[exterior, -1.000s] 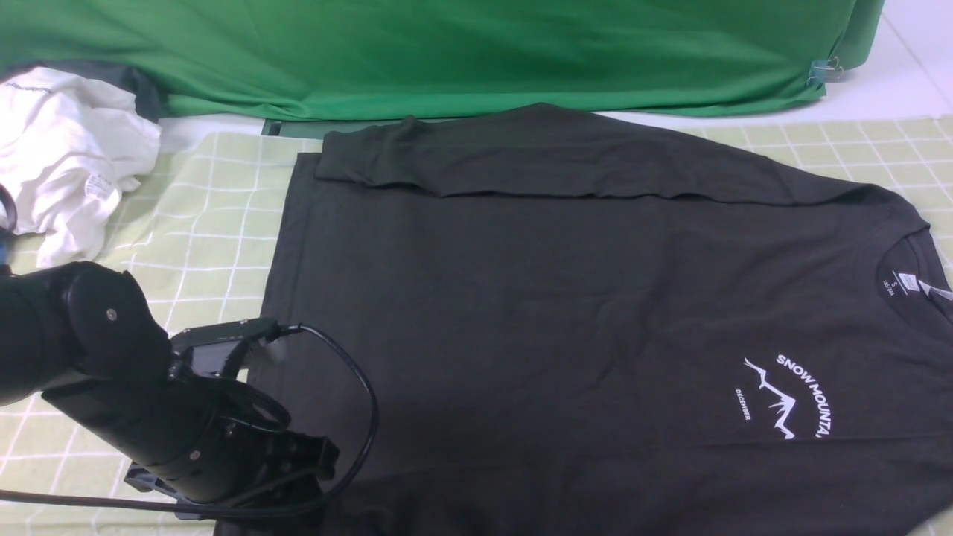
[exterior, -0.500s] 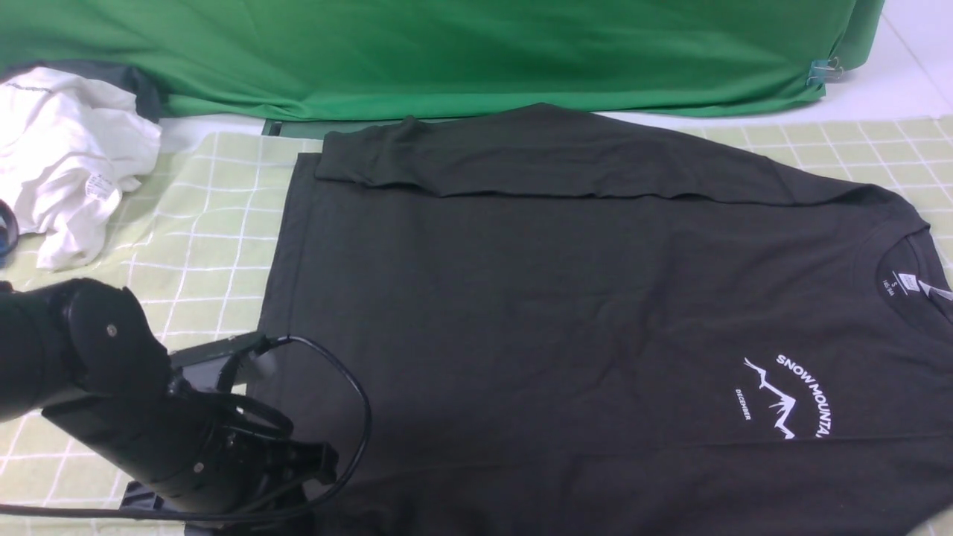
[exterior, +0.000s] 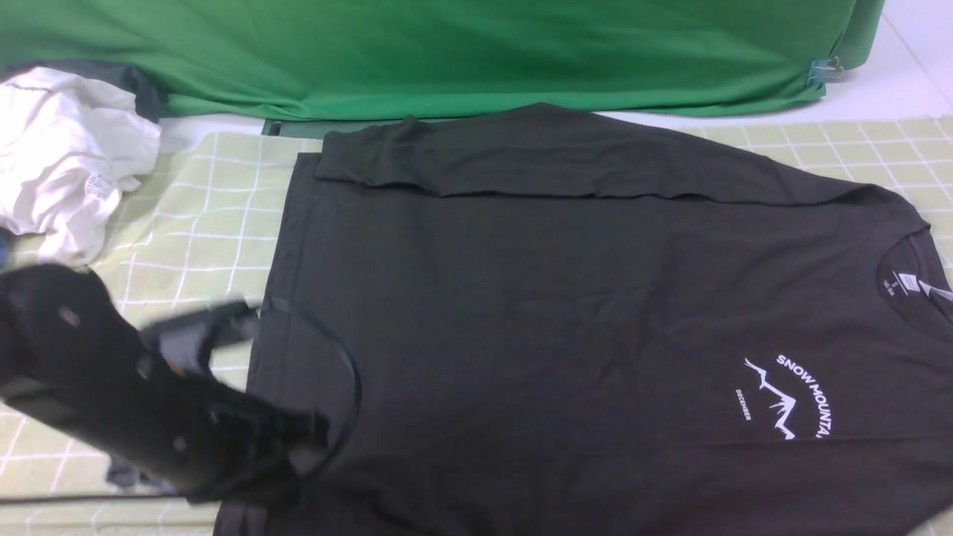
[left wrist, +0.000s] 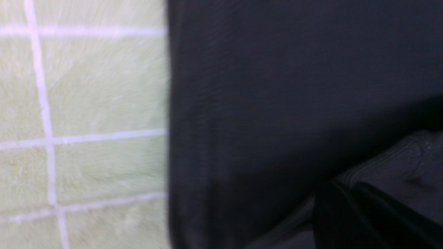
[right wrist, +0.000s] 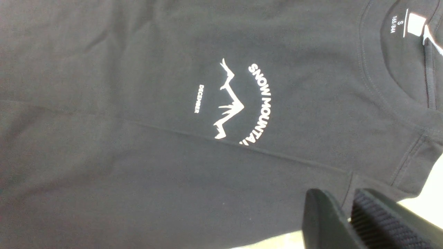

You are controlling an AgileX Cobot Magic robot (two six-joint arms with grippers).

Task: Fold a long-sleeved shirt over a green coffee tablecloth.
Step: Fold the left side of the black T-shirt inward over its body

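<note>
A black long-sleeved shirt [exterior: 521, 298] lies flat across the middle of the counter, on a pale yellow-green tablecloth [exterior: 201, 216] gridded with thin white lines. Its round collar [exterior: 904, 279] points toward the counter's right edge and its hem toward the left edge. The far sleeve [exterior: 521, 160] is folded along the shirt's far side. The near sleeve [right wrist: 173, 180] lies over the body, its edge covering the tail of the white mountain print [exterior: 789, 394]. My left fingers [exterior: 301, 443], blurred in the front view, sit over the hem near the counter's near-left corner. From my left wrist they are dark shapes against a ribbed strip of dark fabric, and they are shut, but I cannot tell whether they grip it. My right fingers [right wrist: 351, 207], seen only from my right wrist, are almost together over the shirt's near edge by the shoulder; whether cloth is pinched between them I cannot tell. A crumpled white garment [exterior: 59, 149] lies at the far-left corner, and a plain bright green cloth [exterior: 447, 52] stretches along the far edge.
</note>
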